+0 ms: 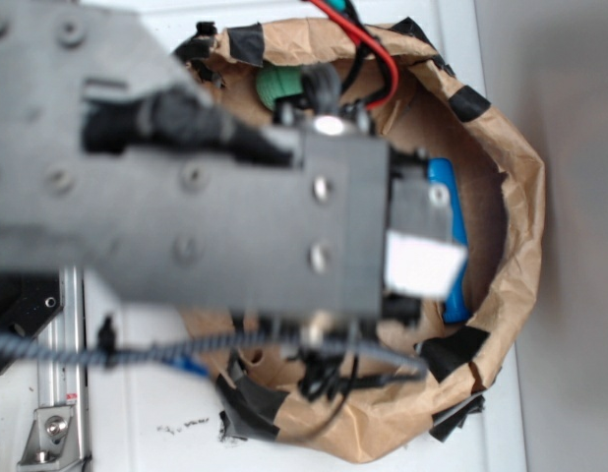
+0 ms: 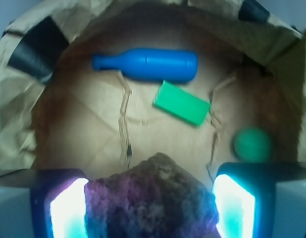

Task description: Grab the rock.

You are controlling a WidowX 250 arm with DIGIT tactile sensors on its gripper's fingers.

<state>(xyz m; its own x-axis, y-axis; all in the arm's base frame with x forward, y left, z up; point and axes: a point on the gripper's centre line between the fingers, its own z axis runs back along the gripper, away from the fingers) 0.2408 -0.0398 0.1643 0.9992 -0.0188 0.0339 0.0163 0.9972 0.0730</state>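
Two lit fingers [image 2: 69, 208] flank the rock [image 2: 150, 201], which fills the near edge of my wrist view: a dark brown, rough lump sitting between my jaws inside the paper bag [image 2: 24, 114]. My gripper [image 2: 150, 208] is spread only about as wide as the rock itself, and each finger looks pressed to a flank of it; whether the pinch is firm I cannot tell from here. I judge the grasp and the lift to be done. The next move calls for a steady hold on the jagged faces, keeping clear of the bag's crumpled wall. Beyond the rock lie a green block [image 2: 181, 102] and a green ball [image 2: 252, 144], both apart from it, with a blue bottle [image 2: 145, 64] farthest back. From the exterior view my arm [image 1: 196, 197] hides the rock entirely.
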